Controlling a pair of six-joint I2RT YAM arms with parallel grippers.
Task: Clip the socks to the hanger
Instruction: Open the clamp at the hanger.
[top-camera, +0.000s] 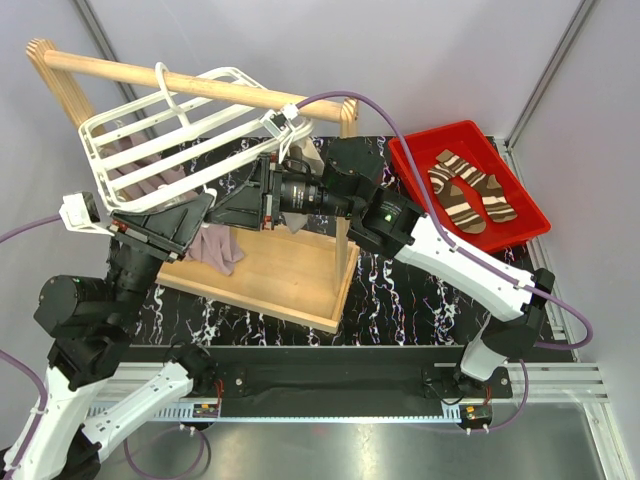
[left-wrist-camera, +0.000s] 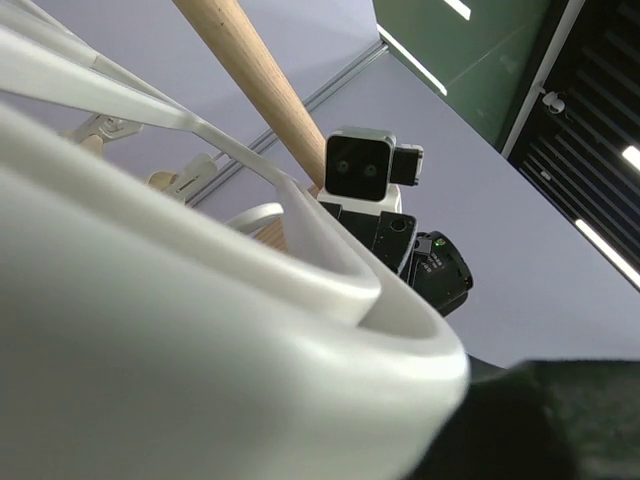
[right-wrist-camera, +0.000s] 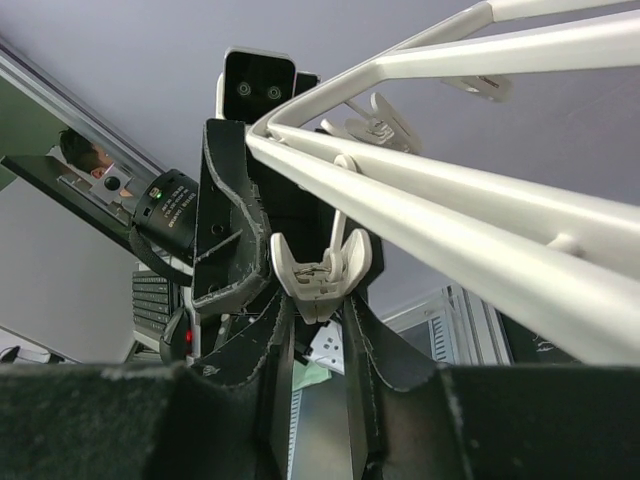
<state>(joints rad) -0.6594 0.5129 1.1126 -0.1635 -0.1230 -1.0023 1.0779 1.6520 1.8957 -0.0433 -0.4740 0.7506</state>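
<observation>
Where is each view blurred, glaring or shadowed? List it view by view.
Top external: evenly lit and sharp, the two brown-and-cream striped socks crisp, mild glare on the bottom metal strip. Left wrist: the large white plastic hanger fills the foreground out of focus; the wooden rail behind is sharper. Right wrist: the small white plastic clip is sharp, the dark band along the bottom blurred.

In the left wrist view the hanger (left-wrist-camera: 180, 340) is blurred and cut off at left and bottom. Left of centre in the top view, a mauve cloth (top-camera: 222, 250) is partly hidden.
</observation>
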